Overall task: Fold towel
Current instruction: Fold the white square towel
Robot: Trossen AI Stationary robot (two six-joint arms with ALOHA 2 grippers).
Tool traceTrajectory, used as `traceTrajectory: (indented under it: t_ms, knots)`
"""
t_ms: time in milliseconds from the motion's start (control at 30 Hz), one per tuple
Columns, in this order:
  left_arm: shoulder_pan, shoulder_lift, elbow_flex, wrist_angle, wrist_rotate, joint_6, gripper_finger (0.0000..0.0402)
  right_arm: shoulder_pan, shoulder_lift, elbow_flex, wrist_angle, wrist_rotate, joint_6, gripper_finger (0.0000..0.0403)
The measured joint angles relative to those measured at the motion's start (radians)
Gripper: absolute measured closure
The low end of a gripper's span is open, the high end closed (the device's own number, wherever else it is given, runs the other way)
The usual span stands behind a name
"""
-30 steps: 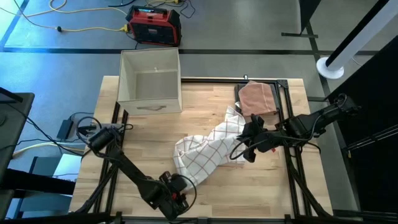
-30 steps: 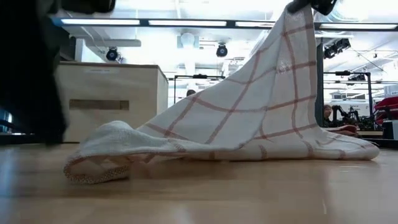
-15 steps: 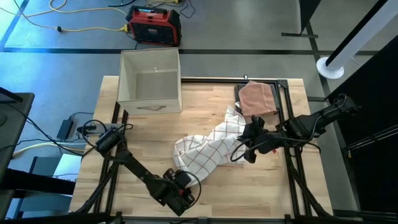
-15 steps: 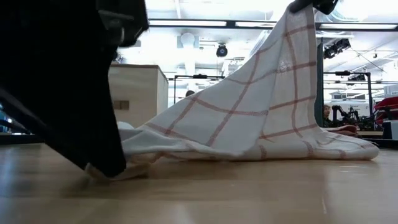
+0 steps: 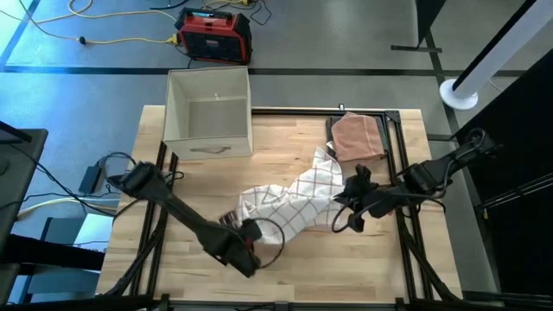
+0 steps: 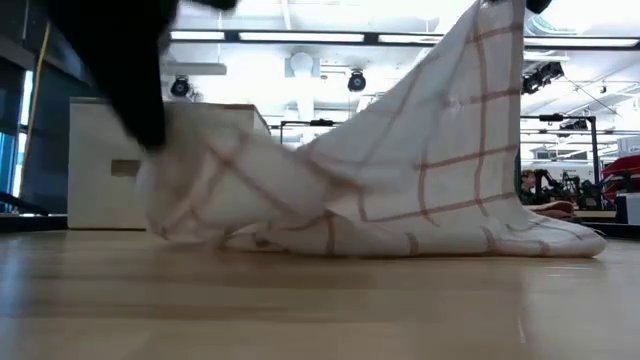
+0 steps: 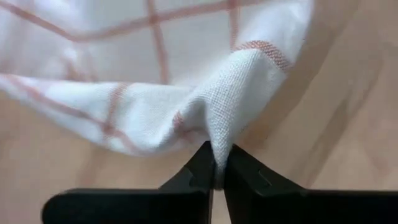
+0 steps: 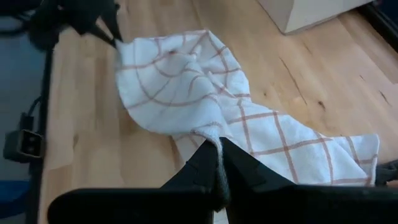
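Both pincers (image 7: 216,163) (image 8: 216,163) pinch towel (image 5: 289,206) edges — lifted

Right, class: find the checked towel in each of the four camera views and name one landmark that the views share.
High view: the checked towel lies at the table's centre, between both arms.
Low view: it fills the middle, rising toward the upper right.
Left wrist view: its corner sits pinched in the left gripper.
Right wrist view: it spreads across the wood, held by the right gripper.
Shared landmark: the pale box, also seen in the low view.
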Motion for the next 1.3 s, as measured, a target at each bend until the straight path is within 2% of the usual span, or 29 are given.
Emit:
traceTrajectory:
  t_ms: [167, 333, 400, 467, 633, 767, 1167, 1300]
  knots:
    - [0.040, -0.159, 0.058, -0.201, 0.058, 0.177, 0.0397, 0.008, -0.059, 0.000, 0.000, 0.063, -0.002, 0.0403]
    - [0.135, -0.343, 0.058, -0.408, 0.109, 0.213, 0.0397, -0.032, -0.147, 0.007, 0.000, 0.220, -0.048, 0.0403]
    - [0.171, -0.396, 0.058, -0.469, 0.132, 0.213, 0.0397, -0.042, -0.173, 0.009, -0.001, 0.228, -0.053, 0.0403]
    - [0.197, -0.426, 0.058, -0.453, 0.161, 0.243, 0.0397, -0.043, -0.181, 0.010, -0.033, 0.184, -0.035, 0.0403]
    - [0.190, -0.409, 0.030, -0.285, 0.292, 0.395, 0.0397, 0.016, -0.148, -0.048, -0.164, -0.076, 0.131, 0.0403]
    - [0.159, -0.345, -0.112, -0.004, 0.445, 0.517, 0.0397, 0.106, -0.091, -0.166, -0.106, -0.231, 0.233, 0.0403]
    - [0.197, -0.068, -0.378, 0.568, 0.850, 0.760, 0.0397, 0.290, 0.040, -0.342, 0.029, -0.407, 0.521, 0.0403]
    - [0.267, -0.061, -0.379, 0.559, 0.855, 0.826, 0.0397, 0.301, 0.002, -0.342, -0.015, -0.341, 0.617, 0.0403]
